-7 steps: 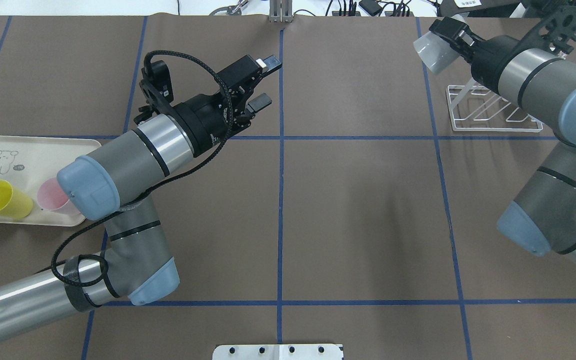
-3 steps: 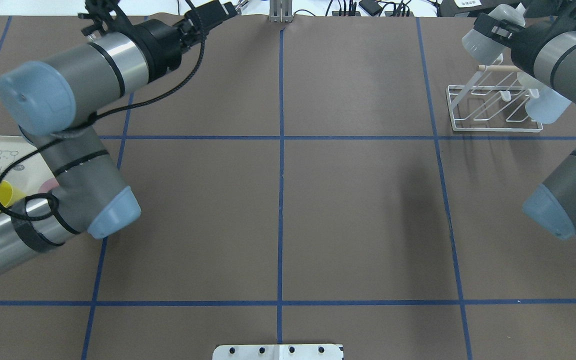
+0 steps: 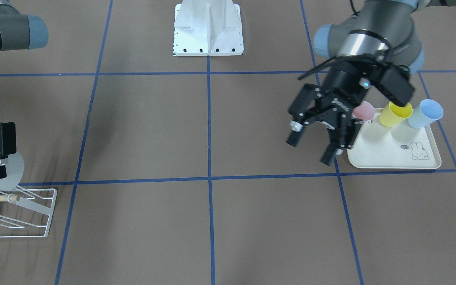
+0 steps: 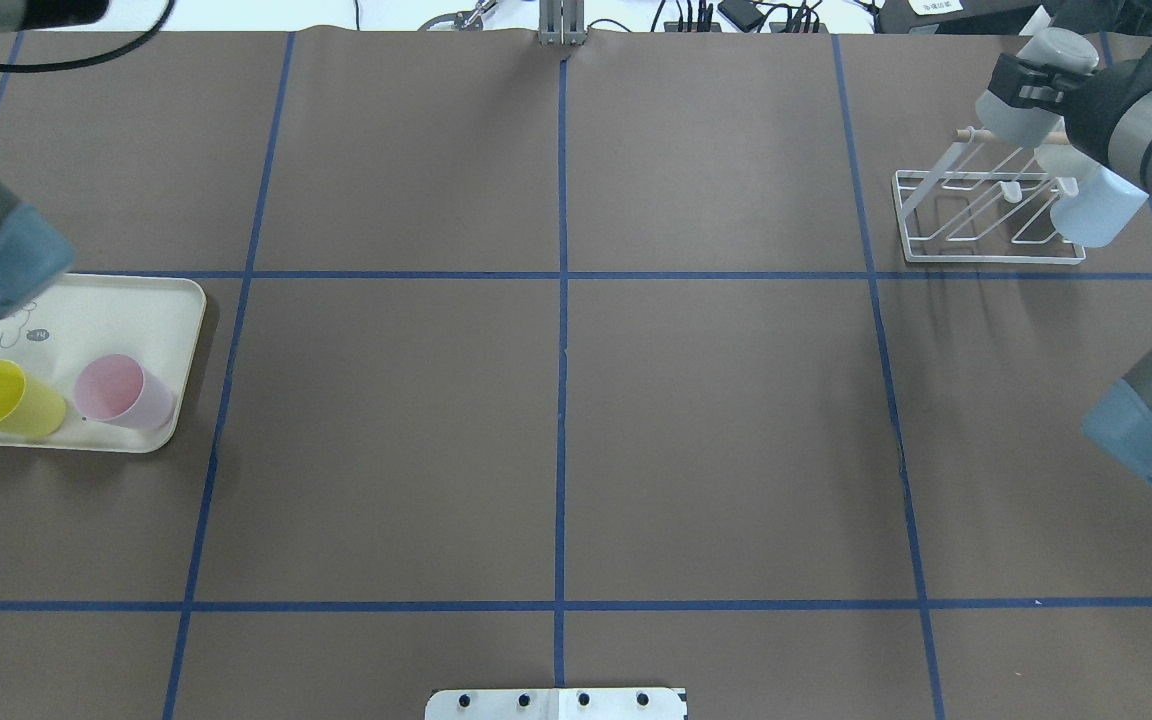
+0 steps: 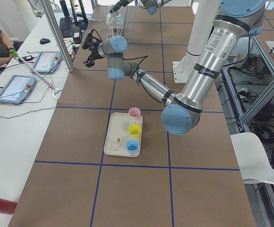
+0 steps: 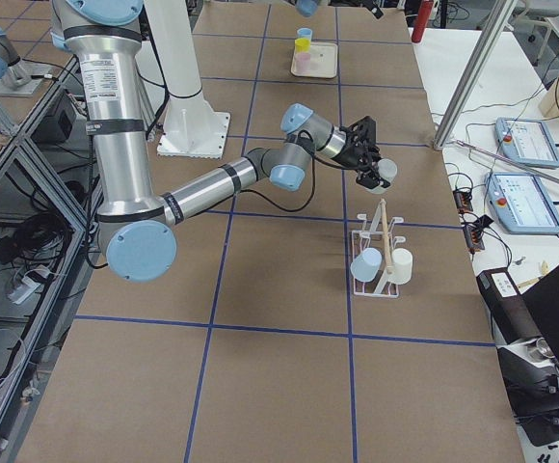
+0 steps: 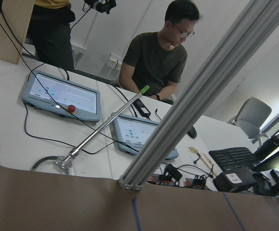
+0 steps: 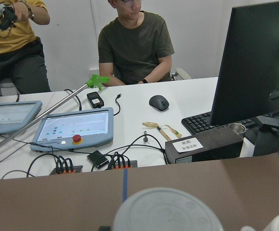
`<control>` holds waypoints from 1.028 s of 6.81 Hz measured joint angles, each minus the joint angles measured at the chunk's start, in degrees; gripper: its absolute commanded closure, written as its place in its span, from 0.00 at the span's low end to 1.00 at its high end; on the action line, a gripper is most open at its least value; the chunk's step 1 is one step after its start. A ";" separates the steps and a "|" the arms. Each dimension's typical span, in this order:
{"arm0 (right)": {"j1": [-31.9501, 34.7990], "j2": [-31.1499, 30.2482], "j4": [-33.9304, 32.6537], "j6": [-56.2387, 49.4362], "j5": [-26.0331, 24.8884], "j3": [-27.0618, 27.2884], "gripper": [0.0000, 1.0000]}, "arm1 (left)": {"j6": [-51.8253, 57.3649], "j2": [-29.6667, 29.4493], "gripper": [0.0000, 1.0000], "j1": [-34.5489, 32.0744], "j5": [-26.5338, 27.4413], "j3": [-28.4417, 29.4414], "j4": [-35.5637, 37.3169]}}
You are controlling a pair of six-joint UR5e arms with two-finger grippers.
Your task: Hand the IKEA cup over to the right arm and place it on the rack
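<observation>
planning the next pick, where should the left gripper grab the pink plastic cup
Probably the rim of the pink plastic cup, pinched from above on the side away from the yellow plastic cup. It stands upright, mouth up, at the row's end on the cream tray, so that side is free.

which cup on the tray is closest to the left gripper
The pink cup, at the tray end beside the open left gripper; the yellow cup and blue cup sit farther along.
</observation>
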 measured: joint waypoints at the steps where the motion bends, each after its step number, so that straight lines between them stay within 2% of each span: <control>1: 0.20 -1.76 0.65 -3.08 -1.07 0.06 1.00 | 8.43 4.57 0.00 -4.15 -5.41 0.48 0.25; 3: 0.30 -5.99 5.05 -7.31 -3.30 -0.45 1.00 | 19.95 11.67 0.00 -7.25 -10.02 2.23 0.14; 7: 0.11 -6.90 16.68 -8.09 -4.34 -9.84 1.00 | 24.14 15.45 0.00 -7.87 -10.78 2.85 -0.49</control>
